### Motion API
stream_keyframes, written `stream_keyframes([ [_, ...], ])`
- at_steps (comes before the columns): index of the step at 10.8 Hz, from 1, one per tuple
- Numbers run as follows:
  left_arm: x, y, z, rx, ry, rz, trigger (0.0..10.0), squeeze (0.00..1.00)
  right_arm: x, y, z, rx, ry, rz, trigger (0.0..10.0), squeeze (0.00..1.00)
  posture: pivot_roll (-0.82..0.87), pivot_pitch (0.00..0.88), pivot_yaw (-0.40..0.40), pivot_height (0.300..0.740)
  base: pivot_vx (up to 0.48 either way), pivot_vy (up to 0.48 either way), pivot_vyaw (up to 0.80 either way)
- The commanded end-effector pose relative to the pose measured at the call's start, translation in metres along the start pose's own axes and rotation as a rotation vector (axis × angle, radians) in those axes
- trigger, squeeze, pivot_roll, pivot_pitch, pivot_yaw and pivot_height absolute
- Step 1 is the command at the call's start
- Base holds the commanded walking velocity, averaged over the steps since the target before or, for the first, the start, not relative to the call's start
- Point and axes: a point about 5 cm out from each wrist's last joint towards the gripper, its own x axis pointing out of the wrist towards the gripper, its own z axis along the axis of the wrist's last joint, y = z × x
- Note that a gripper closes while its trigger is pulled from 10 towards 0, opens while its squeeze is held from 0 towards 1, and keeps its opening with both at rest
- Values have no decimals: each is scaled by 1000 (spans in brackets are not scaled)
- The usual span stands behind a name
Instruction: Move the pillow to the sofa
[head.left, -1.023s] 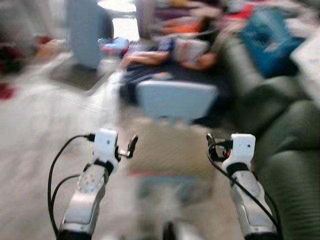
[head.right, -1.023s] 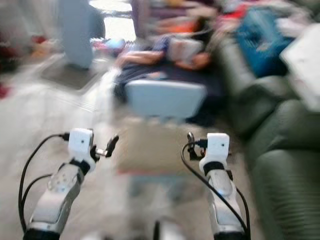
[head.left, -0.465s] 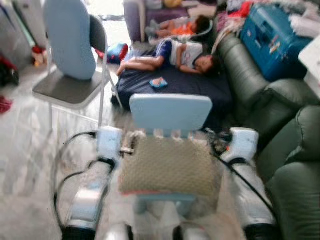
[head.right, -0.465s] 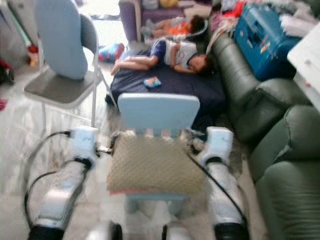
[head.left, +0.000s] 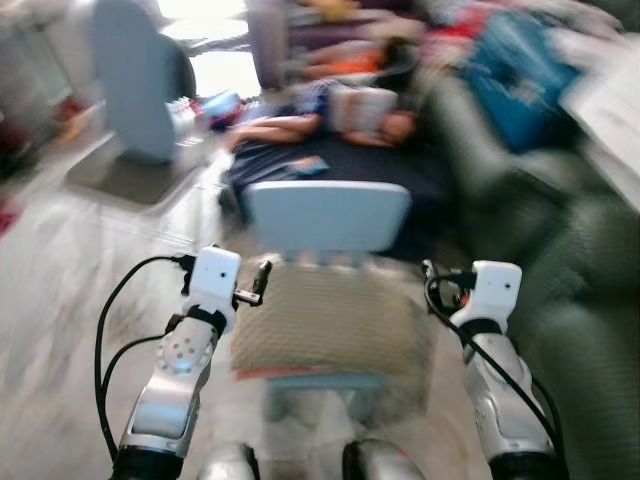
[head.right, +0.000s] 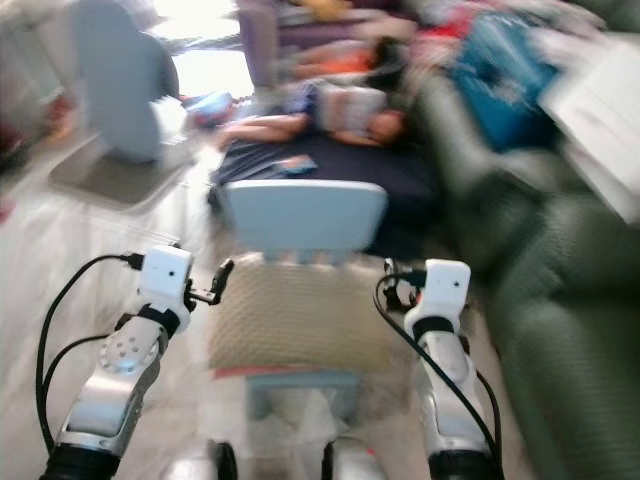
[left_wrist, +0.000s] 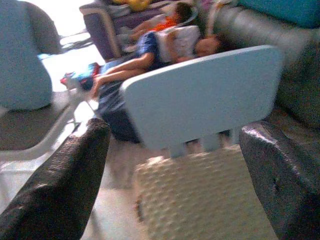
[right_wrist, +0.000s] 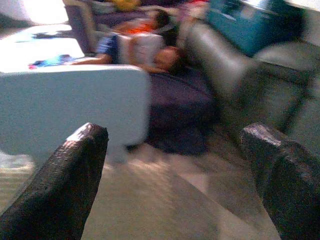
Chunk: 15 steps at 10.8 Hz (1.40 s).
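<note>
From my head cameras I look forward and down at the small light-blue plastic chair (head.left: 327, 215). Each wrist camera looks along its own two black fingers, close to that chair, which all views share.

A small pale-blue chair (head.left: 327, 214) stands in the middle of the floor, its backrest upright. Behind it lies a dark navy mattress (head.left: 400, 175) on the floor, with one person lying on it in a blue-and-white top (head.left: 330, 110), and another in orange (head.right: 335, 62) farther back on a purple sofa. To the left a grey folding chair (head.left: 140, 95) stands on the marbled floor (head.left: 60, 290). A teal suitcase (head.left: 515, 70) rests at the upper right.
</note>
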Motion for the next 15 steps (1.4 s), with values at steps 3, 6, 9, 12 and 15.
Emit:
stream_keyframes([
  [3, 0, -15, 0, -19, 1, -47, 10000, 0, -4, -7, 0, -7, -12, -14, 10000, 0, -53, 117, -37, 740, 0, -277, 0],
  [6, -2, -11, -3, -36, 8, 2, 10000, 0, -3, -9, 0, 4, -10, -5, 10000, 0, -50, 115, -43, 740, 0, 0, 0],
  [9, 1, 6, -2, 7, 13, 123, 10000, 0, -2, -5, 3, -7, -25, 35, 10000, 0, -52, 116, -46, 740, 0, 0, 0],
  [12, 1, 11, -4, -2, 24, 154, 10000, 0, -2, 1, 6, 18, -42, 76, 10000, 0, -52, 120, -46, 740, 0, 417, 658],
  [15, 0, 10, -6, 13, 33, 164, 10000, 0, -1, 0, 7, 29, -46, 72, 10000, 0, -51, 120, -47, 740, 0, 479, 0],
])
